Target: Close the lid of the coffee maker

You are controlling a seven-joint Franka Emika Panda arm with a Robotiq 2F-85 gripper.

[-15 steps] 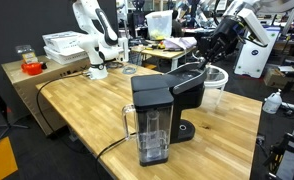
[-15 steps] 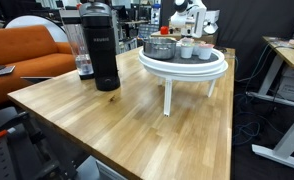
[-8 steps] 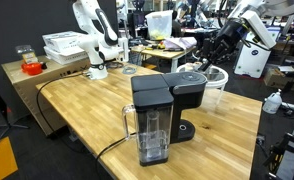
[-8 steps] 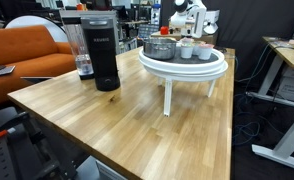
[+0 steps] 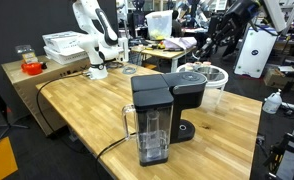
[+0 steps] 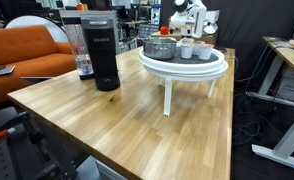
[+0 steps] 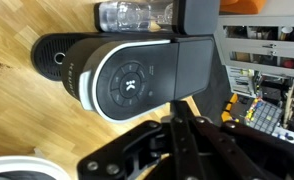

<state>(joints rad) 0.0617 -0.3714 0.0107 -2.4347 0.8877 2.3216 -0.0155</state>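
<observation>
The black coffee maker (image 5: 162,105) stands on the wooden table, with its clear water tank (image 5: 150,128) facing the camera. It also shows in an exterior view (image 6: 102,50). Its black lid (image 5: 192,80) lies flat on the brew head. In the wrist view the lid (image 7: 137,80) with its round button panel fills the middle, and the tank (image 7: 137,15) is at the top. My gripper (image 5: 209,48) hangs above and beyond the lid, apart from it. In the wrist view my gripper (image 7: 179,122) has its fingers pressed together and holds nothing.
A white round stand (image 6: 182,62) with bowls and cups sits on the table behind the machine, also seen in an exterior view (image 5: 215,74). A black cord (image 5: 107,150) runs off the table edge. Another white arm (image 5: 92,30) stands at the back.
My gripper has lifted up and away from the lid. The lid, slightly raised a second ago, now lies flat on the machine.
</observation>
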